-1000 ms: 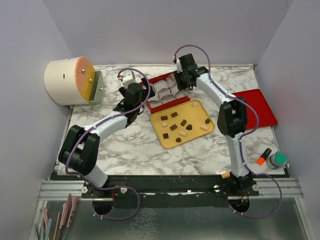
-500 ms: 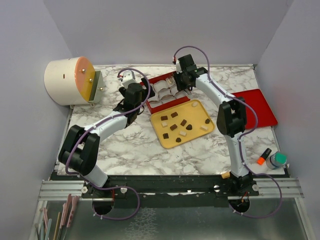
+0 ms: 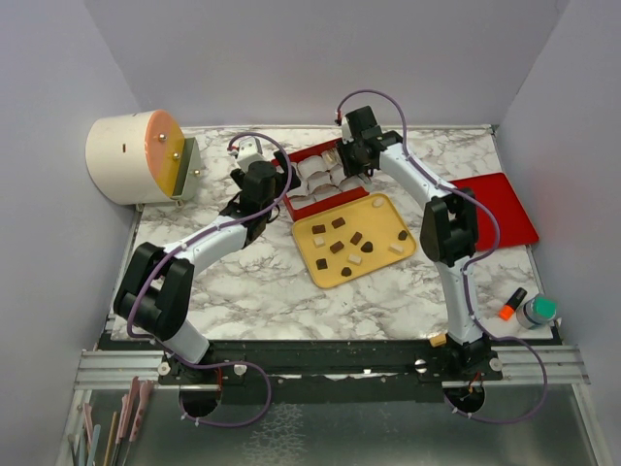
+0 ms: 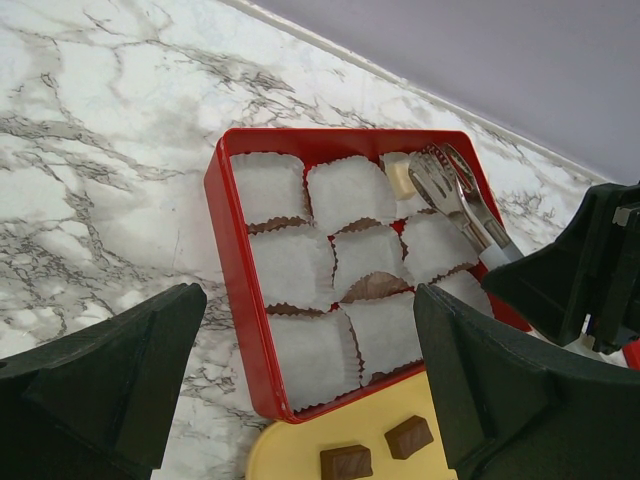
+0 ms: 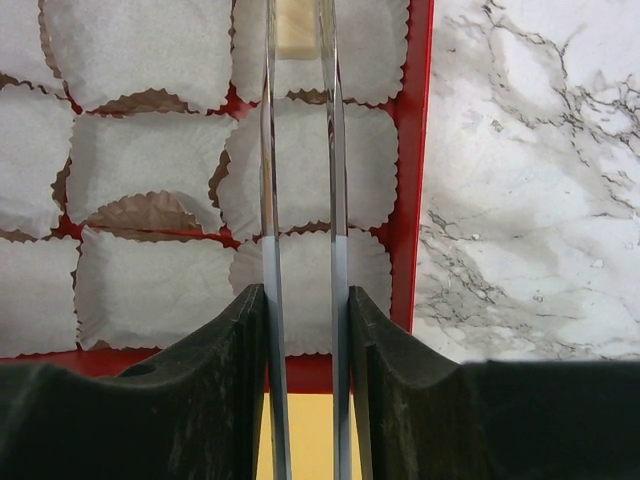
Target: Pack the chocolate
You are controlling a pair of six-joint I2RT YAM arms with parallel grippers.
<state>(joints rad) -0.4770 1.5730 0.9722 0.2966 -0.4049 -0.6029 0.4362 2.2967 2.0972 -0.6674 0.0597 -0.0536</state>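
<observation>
Marble tabletop [image 3: 262, 291]. Top view, frame centre: about twelve chocolate pieces [image 3: 339, 222] on yellow tray [image 3: 380, 223], eight dark and four cream. Red box [image 4: 232, 270] just above holds nine paper cups [image 4: 295, 265]. The wrist views show one cream piece [image 4: 400, 175] in a corner cup, with the tongs [image 5: 300, 150] tips at it, contact unclear. Right gripper [image 5: 305, 300] fingers clamped on the tongs. Left gripper [image 4: 308, 310] fingers wide apart, holding nothing.

Red box [image 4: 232, 260] of paper cups [image 4: 296, 265], metal tongs [image 4: 432, 182], yellow tray [image 3: 383, 223], red lid [image 3: 500, 209]
</observation>
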